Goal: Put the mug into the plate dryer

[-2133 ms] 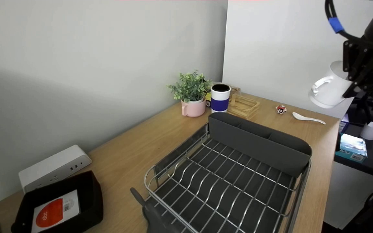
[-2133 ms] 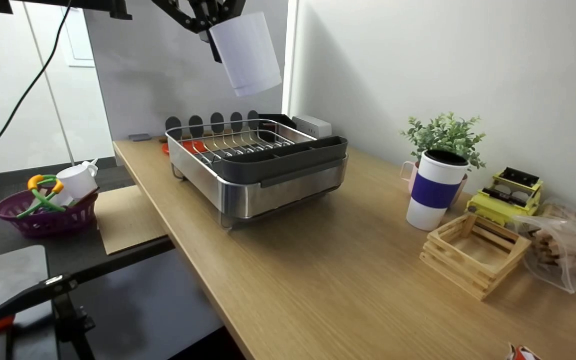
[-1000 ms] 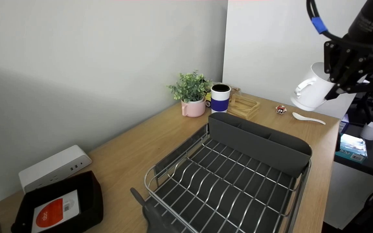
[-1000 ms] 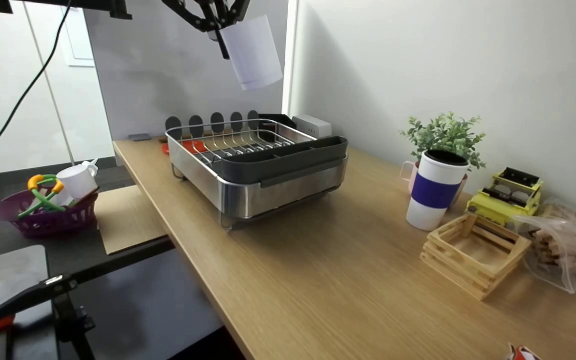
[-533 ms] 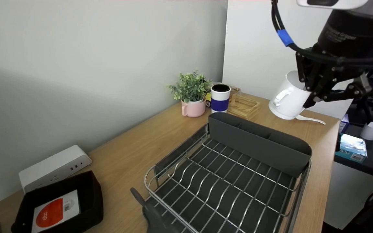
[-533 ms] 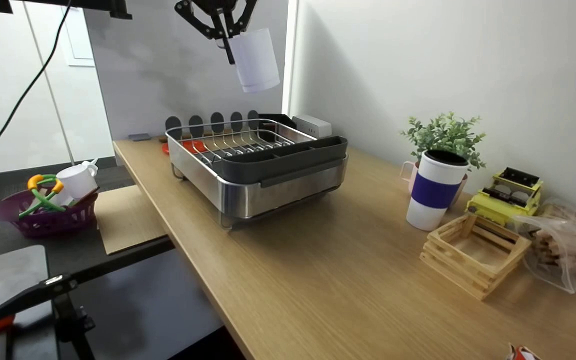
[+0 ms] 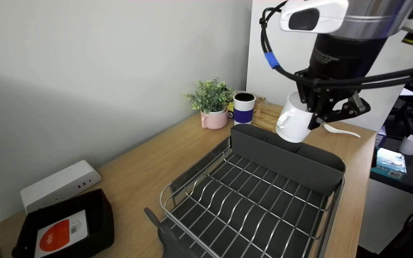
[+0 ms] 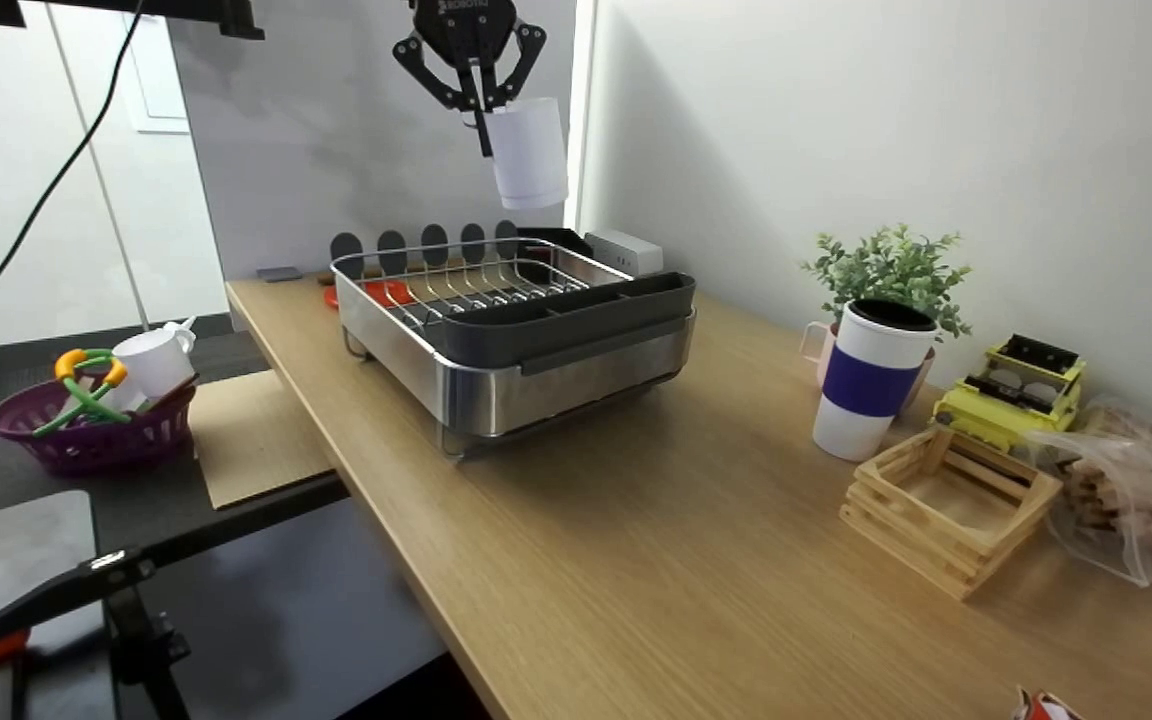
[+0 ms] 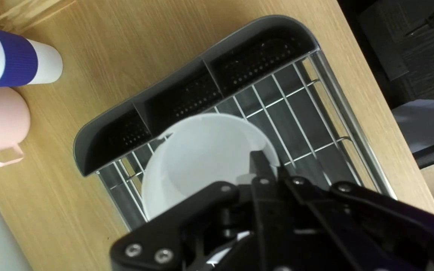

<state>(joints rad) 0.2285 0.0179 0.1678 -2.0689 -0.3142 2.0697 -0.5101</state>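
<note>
The white mug (image 7: 294,120) is in the air, higher than the dish rack (image 7: 242,200) and well apart from it. It leans a little, mouth upward. The claw (image 9: 273,171) is pinching it by the wall: in the wrist view, a finger (image 9: 259,162) is inside the mouth, and its partner lies along the outside. In the same view, the mug covers some wire bars of the rack and reaches the edge of the dark grey cutlery holder (image 7: 285,157), which has three compartments and forms an end of the rack.

The rack stands on the wooden bench (image 7: 138,179). Near its holder end there is a travel tumbler (image 8: 871,385), white with a blue band and black lid. Just beside it, a pink mug (image 7: 214,121) carries a green leafy plant (image 7: 210,96). Also near the tumbler are a wooden crate (image 8: 911,535), a yellow toy (image 8: 986,410) and a clear bag (image 8: 1126,490) of wooden pieces. In an exterior view, a white spoon (image 7: 341,131) lies near the bench's edge.

Toward the opposite end of the rack, a black tray (image 7: 102,222) holds a card with a red-orange oval, and a white power strip (image 7: 63,186) sits just behind it. Off the bench, a purple basket (image 8: 76,455) stands lower.
</note>
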